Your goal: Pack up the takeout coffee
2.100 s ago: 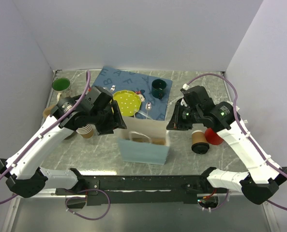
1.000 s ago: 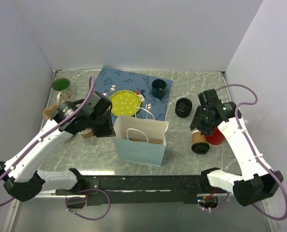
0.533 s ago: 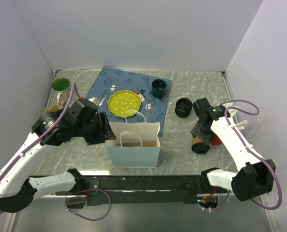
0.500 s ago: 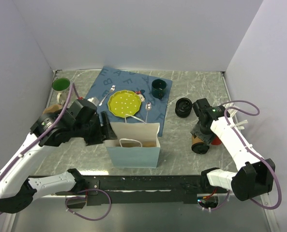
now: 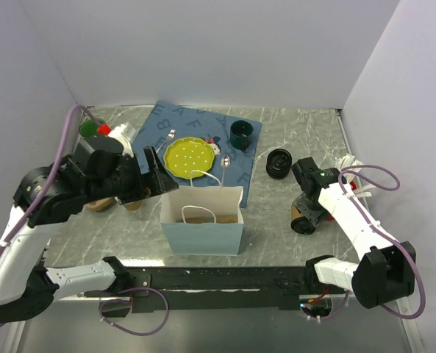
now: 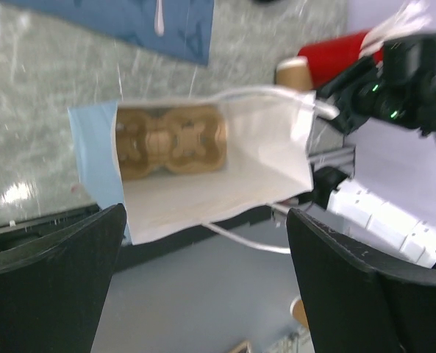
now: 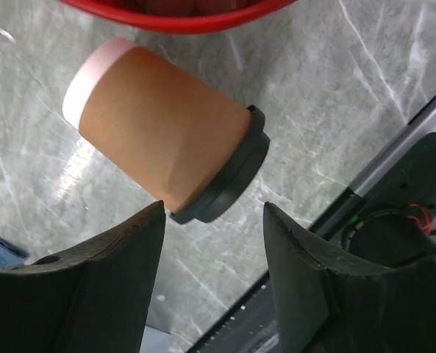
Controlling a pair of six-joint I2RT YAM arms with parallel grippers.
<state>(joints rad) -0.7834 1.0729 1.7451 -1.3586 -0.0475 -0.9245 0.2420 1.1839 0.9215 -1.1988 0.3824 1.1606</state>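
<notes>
The takeout coffee [image 7: 166, 143], a brown paper cup with a black lid, lies on its side on the marble table by the red bowl [image 7: 181, 11]. It shows at the right in the top view [image 5: 299, 218]. My right gripper [image 7: 214, 243] is open just above it, fingers either side of the lid end, touching nothing; it is at the right in the top view [image 5: 311, 212]. The light blue paper bag [image 5: 203, 224] stands open at front centre. My left gripper [image 6: 205, 215] is open and empty above the bag's mouth [image 6: 225, 169]; it is left of the bag in the top view [image 5: 157, 175].
A brown cardboard cup carrier [image 6: 170, 140] lies in the bag's bottom. A loose black lid [image 5: 279, 162], dark green mug [image 5: 241, 134], yellow plate [image 5: 190, 156], fork and spoon sit on or near the blue mat [image 5: 173, 121]. Tan cups [image 5: 133, 204] stand at the left.
The bag slid left and stands free. My left arm let go and rose above it. My right gripper swung from the bag down over the lying coffee cup.
</notes>
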